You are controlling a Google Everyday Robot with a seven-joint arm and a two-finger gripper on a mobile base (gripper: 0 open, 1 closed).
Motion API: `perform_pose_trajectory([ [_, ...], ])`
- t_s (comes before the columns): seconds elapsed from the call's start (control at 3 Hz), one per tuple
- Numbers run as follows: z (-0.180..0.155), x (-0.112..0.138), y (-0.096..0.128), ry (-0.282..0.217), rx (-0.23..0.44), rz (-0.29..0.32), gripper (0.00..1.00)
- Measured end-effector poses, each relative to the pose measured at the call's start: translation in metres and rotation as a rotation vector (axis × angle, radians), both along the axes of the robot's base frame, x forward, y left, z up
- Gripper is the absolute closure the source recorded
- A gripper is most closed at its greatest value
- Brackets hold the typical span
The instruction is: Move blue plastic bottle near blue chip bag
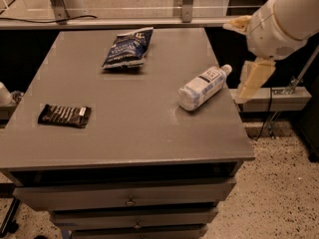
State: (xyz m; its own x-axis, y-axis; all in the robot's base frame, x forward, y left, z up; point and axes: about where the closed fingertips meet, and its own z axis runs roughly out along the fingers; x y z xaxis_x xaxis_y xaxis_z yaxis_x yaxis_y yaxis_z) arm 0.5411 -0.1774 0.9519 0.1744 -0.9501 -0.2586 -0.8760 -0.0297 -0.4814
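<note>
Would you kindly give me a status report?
Gripper open, right of grey table. Clear bluish plastic bottle lying untouched. Dark-blue crinkled chip bag beyond; nothing between.

One blue plastic bottle [203, 87], one blue chip bag [127, 49], one dark wrapper [65, 115], one jaws set right of table [124, 143]
</note>
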Motion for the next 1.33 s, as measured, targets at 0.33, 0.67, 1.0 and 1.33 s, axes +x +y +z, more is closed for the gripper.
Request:
perform_pose_trajectory([
  [0.33,-0.032,0.028,0.024,0.010,-0.021,0.154,0.00],
  [0.67,-0.067,0.049,0.038,0.052,-0.054,0.246,0.00],
  [1.0,-0.092,0.060,0.045,0.100,-0.072,0.285,0.16],
  [1.33,-0.102,0.073,0.047,0.138,-0.095,0.297,0.40],
])
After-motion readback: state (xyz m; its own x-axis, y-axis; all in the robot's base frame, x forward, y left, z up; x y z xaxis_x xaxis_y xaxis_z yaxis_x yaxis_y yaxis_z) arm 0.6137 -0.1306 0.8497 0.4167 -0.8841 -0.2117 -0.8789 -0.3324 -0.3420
